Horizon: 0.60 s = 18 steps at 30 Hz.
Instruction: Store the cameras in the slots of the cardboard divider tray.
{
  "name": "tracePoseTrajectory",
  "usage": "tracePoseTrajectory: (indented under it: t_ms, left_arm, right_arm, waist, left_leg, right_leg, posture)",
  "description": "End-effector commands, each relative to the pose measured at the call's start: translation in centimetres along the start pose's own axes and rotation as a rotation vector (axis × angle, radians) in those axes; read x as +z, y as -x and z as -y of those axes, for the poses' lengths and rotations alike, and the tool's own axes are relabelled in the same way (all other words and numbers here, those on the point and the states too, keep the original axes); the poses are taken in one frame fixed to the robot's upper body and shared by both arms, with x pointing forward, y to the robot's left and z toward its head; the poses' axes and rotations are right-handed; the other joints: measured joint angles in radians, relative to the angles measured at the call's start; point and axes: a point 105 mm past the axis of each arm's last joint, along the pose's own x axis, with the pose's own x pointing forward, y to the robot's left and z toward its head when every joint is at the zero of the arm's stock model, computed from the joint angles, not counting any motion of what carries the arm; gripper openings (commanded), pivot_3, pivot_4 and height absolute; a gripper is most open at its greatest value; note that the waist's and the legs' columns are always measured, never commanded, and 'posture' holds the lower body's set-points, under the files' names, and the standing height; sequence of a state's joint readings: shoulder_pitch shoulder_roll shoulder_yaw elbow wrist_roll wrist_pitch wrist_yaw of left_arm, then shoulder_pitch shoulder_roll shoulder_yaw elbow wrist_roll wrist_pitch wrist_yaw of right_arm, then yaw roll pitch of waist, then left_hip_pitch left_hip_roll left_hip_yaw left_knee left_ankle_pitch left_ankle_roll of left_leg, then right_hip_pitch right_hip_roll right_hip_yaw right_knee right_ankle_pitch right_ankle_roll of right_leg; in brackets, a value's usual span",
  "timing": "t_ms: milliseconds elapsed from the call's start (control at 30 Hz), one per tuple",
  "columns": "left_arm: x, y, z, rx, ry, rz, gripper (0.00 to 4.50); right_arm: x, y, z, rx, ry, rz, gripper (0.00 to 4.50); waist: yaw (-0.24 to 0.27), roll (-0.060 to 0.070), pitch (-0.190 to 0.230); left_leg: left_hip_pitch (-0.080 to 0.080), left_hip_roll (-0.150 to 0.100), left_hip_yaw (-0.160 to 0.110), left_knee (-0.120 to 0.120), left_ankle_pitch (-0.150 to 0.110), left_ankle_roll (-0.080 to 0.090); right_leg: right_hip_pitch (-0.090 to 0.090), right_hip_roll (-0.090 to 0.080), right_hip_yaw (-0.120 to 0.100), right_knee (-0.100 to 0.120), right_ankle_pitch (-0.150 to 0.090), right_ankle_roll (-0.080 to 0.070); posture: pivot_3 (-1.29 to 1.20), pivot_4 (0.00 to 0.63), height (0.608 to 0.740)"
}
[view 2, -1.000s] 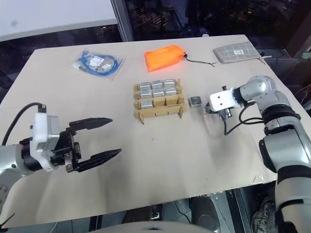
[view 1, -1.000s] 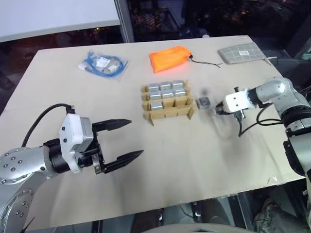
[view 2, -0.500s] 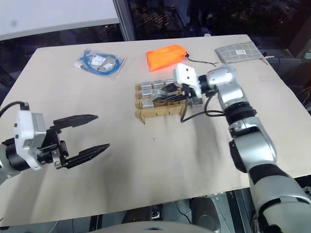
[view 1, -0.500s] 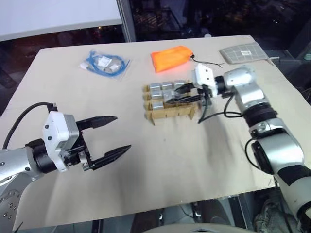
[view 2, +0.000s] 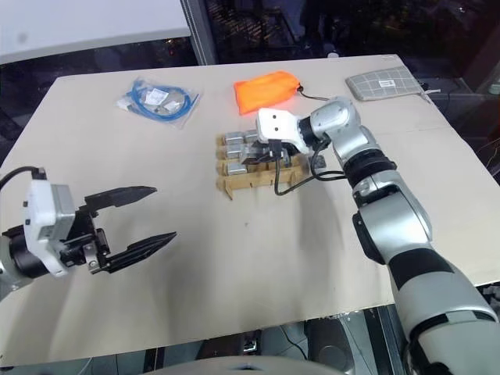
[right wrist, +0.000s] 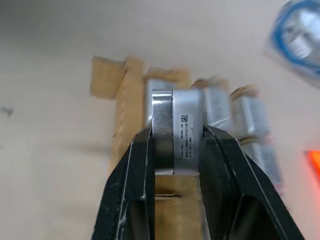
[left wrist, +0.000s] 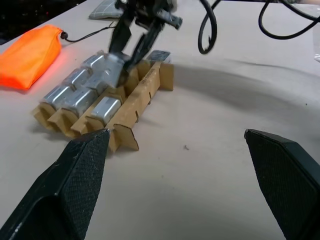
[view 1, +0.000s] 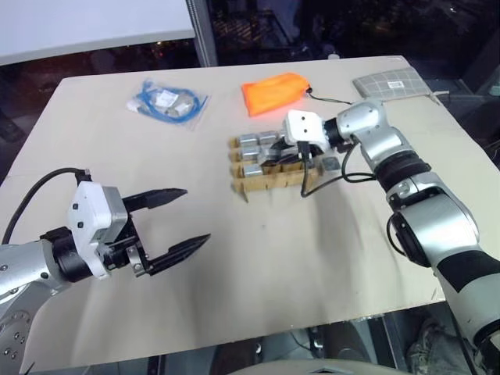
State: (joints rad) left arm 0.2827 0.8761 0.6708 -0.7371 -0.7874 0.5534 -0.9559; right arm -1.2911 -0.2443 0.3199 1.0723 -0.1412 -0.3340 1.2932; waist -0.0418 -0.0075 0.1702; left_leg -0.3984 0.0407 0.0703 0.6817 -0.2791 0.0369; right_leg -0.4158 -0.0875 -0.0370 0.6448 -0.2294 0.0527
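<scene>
Cardboard divider tray (view 1: pixel 269 172): brown corrugated strips interlocked into a grid of square slots, raw notched edges; sits near the middle of the table (view 1: pixel 328 258), toward its far edge.

Cameras (view 1: pixel 258 150): small silver-grey rounded blocks with a dull metal sheen, seated in the two far rows and one slot of the near row. One further camera (right wrist: pixel 177 131), smooth-sided and bearing a small printed label, is pinched between the two black fingers of the right gripper (right wrist: pixel 176 150) and held just above the tray's slots, near the tray's middle. Another small grey block (view 1: pixel 331 163) lies on the table just off the tray's right end, partly behind the right arm's black cable.

Left gripper (view 1: pixel 173 222): textured black tapered fingers spread wide apart, grasping nothing, hanging over the table's near left part, well apart from the tray.

Orange fabric bag (view 1: pixel 273 92): soft, crumpled, with a black drawstring; near the far edge, beyond the tray.

Clear plastic packet (view 1: pixel 168 103) with a coiled blue cable: toward the far left corner.

Grey checked pouch (view 1: pixel 391 84): flat, at the far right corner.
</scene>
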Motion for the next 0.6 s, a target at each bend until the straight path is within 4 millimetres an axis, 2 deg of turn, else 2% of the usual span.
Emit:
tracePoseTrajectory:
  t_ms: [33,267,500,567,600]
  left_arm:
    - [1.1,0.4,0.1,0.019,-0.053,0.022,4.50]
    - [1.1,0.6,0.2,0.036,-0.056,0.017,4.50]
    - [1.2,0.5,0.3,0.039,-0.057,0.022,4.50]
    - [1.2,0.5,0.3,0.038,-0.057,0.024,4.50]
    - [1.2,0.4,0.2,0.039,-0.057,0.025,4.50]
  right_arm:
    - [0.5,0.1,1.0,-0.009,0.117,-0.088,0.68]
    - [-0.5,0.2,1.1,0.006,0.139,-0.181,0.68]
    - [-0.3,0.0,1.6,-0.001,0.145,-0.225,0.68]
    - [-0.1,-0.3,1.7,-0.004,0.141,-0.222,1.71]
    - [0.1,-0.4,1.7,-0.009,0.136,-0.207,2.06]
  waist:
    - [-0.001,0.000,0.000]
    - [0.000,0.000,0.000]
    - [-0.001,0.000,0.000]
    - [-0.001,0.000,0.000]
    - [-0.001,0.000,0.000]
  left_leg:
    - [0.000,0.000,0.000,0.000,0.000,0.000]
    - [0.000,0.000,0.000,0.000,0.000,0.000]
    - [0.001,0.000,0.000,0.000,0.000,-0.001]
    - [0.001,0.000,0.000,0.000,0.000,-0.001]
    - [0.001,0.000,0.000,0.000,0.001,-0.001]
  right_leg:
    - [0.000,0.000,0.000,0.000,0.000,0.000]
    - [0.000,0.000,0.000,0.000,0.000,0.000]
    - [0.000,0.000,0.000,0.001,0.000,0.000]
    - [0.000,0.000,0.000,0.001,0.000,0.000]
    - [0.000,0.000,0.000,0.001,0.000,0.000]
  posture:
    - [0.00,0.150,0.740]
    - [0.00,0.150,0.740]
    - [0.00,0.150,0.740]
    - [0.00,0.150,0.740]
    - [0.00,0.150,0.740]
